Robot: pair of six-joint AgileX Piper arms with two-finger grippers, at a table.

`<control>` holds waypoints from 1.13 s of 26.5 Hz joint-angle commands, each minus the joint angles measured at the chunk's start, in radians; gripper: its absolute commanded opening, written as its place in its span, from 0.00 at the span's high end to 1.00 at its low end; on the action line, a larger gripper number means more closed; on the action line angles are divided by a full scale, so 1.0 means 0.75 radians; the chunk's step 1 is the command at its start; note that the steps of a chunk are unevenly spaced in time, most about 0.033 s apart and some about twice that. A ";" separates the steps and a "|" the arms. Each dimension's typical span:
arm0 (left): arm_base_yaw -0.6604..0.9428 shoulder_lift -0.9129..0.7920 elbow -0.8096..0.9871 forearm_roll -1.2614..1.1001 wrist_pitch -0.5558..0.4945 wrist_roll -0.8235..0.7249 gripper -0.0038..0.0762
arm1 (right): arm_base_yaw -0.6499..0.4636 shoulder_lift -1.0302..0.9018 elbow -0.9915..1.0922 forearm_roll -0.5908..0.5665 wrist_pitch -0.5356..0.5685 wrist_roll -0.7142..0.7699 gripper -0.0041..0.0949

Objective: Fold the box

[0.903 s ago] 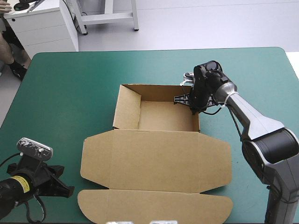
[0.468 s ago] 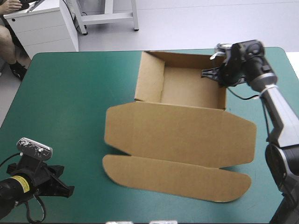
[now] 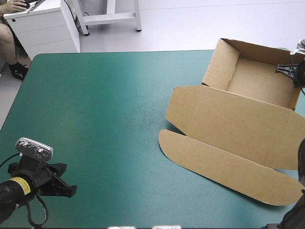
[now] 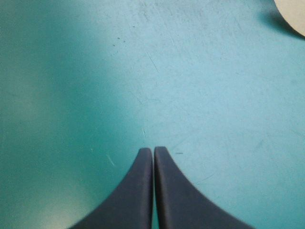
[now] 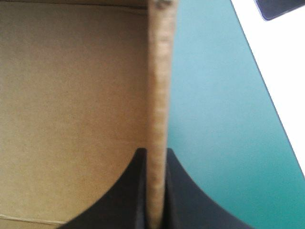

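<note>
**Item 1: my left gripper** (image 3: 70, 189). The fingers are pressed together into one point and hold nothing. It hangs well above the table's near left corner. The open teal-green cover (image 4: 95, 71) lies ahead of the tips. Well ahead and off to one side, a rounded brown corner of the flap (image 4: 291, 14) shows.

**Item 2: my right gripper** (image 5: 156, 153). It is clamped on the tray's right wall (image 5: 158, 86), with one finger inside the tray and the other outside. The board's raw edge runs straight ahead between them. A strip of cover lies outside the wall, with the table's right edge just beyond it.

**Item 3: the box** (image 3: 228, 119). It is held raised over the table's far right corner.
- The tray (image 3: 257, 81) is open with its walls raised, and its far wall is by the far edge.
- The lid lies flat on the near side.
- The rounded flap lies nearest me and slants toward the right edge.

**Item 4: room to move.** The cover is open across the left and middle, from the near edge to the far edge. My two grippers are well apart.
</note>
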 commanded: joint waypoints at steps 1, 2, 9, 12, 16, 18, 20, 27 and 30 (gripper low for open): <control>-0.006 0.008 -0.032 0.019 -0.112 -0.012 0.96 | -0.092 -0.021 -0.044 0.005 0.002 -0.046 0.98; -0.006 0.008 -0.032 0.022 -0.123 -0.012 0.96 | -0.113 -0.003 -0.044 0.005 0.002 -0.049 0.98; -0.006 0.008 -0.032 0.030 -0.163 -0.012 0.96 | -0.214 0.084 -0.044 0.005 -0.004 -0.054 0.96; -0.006 0.008 -0.032 0.030 -0.168 -0.012 0.96 | -0.238 0.108 -0.044 0.005 0.004 -0.059 0.87; -0.006 0.008 -0.032 0.030 -0.171 -0.022 0.96 | -0.243 0.118 -0.044 -0.005 0.011 -0.091 0.57; -0.006 0.008 -0.032 0.039 -0.173 -0.040 0.96 | -0.244 0.118 -0.044 -0.018 0.011 -0.095 0.39; -0.006 0.008 -0.032 0.039 -0.173 -0.040 0.96 | -0.244 0.112 -0.044 -0.030 0.011 -0.097 0.25; -0.006 0.008 -0.032 0.039 -0.170 -0.040 0.96 | -0.244 -0.114 -0.044 0.053 0.013 -0.151 0.40; -0.006 0.008 -0.032 0.039 -0.170 -0.040 0.96 | -0.241 -0.285 -0.018 0.262 0.013 -0.176 0.89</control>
